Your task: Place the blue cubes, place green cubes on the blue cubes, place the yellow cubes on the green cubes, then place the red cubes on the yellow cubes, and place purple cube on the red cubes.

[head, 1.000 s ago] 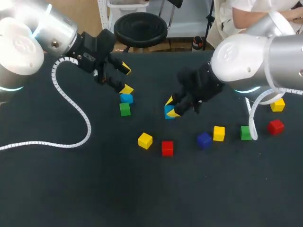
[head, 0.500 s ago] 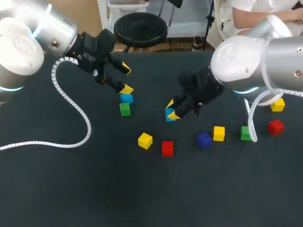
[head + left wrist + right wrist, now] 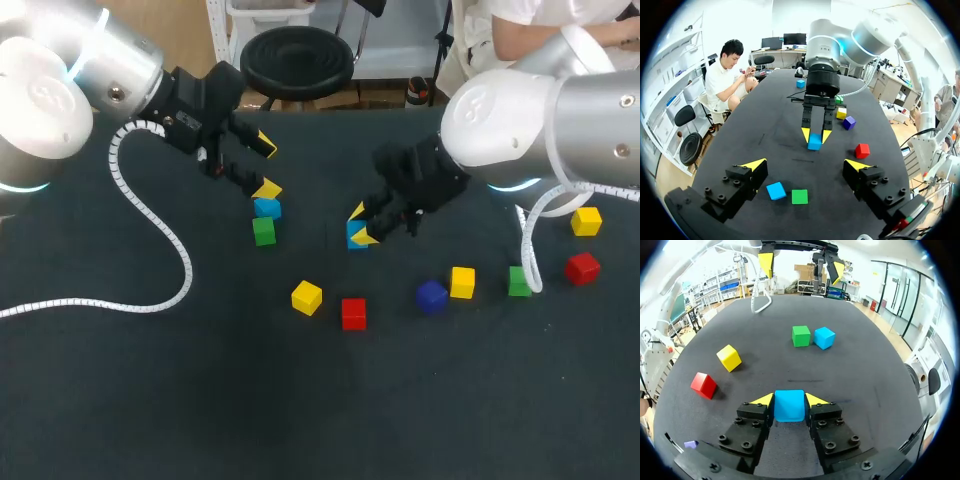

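The right gripper [image 3: 361, 225] gripped a light blue cube [image 3: 789, 405], its fingers pressed to two opposite faces. Whether the cube touched the table [image 3: 200, 400] could not be told. Seen from the head view, a red cube [image 3: 353, 313] lay at the gripper's six o'clock, a yellow cube [image 3: 307, 297] at seven and a purple cube [image 3: 431, 296] at four. At its ten o'clock the left gripper [image 3: 266, 166] hung spread wide, holding nothing. A second light blue cube [image 3: 267, 208] sat at the left gripper's six o'clock, with a green cube [image 3: 263, 232] just beyond.
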{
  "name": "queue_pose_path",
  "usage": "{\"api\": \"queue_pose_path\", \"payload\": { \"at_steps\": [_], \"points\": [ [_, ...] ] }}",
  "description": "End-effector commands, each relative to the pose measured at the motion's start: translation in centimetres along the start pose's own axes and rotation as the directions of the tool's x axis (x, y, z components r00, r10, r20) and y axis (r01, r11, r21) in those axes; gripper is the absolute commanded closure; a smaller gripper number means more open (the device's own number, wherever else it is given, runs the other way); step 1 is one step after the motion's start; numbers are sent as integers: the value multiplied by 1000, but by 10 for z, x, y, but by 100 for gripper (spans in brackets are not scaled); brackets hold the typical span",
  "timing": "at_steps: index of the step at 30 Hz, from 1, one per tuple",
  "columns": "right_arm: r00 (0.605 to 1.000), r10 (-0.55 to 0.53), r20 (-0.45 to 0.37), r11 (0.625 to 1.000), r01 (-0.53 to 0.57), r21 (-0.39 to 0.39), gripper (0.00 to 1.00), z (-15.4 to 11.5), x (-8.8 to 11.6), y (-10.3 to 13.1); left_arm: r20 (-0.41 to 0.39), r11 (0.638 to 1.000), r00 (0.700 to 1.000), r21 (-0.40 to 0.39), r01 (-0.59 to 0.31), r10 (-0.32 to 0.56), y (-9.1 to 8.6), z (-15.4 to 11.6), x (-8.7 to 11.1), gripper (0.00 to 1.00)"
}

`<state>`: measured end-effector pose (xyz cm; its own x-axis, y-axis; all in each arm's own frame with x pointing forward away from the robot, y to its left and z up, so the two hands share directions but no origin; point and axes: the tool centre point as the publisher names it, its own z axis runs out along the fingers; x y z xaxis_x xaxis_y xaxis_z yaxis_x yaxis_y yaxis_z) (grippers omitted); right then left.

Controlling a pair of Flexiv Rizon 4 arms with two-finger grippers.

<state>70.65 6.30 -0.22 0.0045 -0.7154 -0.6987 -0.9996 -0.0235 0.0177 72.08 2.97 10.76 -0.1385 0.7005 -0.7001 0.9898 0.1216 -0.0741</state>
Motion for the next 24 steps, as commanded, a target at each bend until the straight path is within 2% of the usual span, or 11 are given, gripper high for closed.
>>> {"api": "queue_pose_path", "payload": {
  "at_steps": [1,24],
  "points": [
    [1000,10,1,1000,-10,-10,100,4,4,-2,2,1000,1000,-1,-2,2,0,0,1,0],
    [1000,17,5,1000,-17,-2,100,2,4,-1,2,1000,1000,-1,-2,2,0,0,1,0]
  ]
}}
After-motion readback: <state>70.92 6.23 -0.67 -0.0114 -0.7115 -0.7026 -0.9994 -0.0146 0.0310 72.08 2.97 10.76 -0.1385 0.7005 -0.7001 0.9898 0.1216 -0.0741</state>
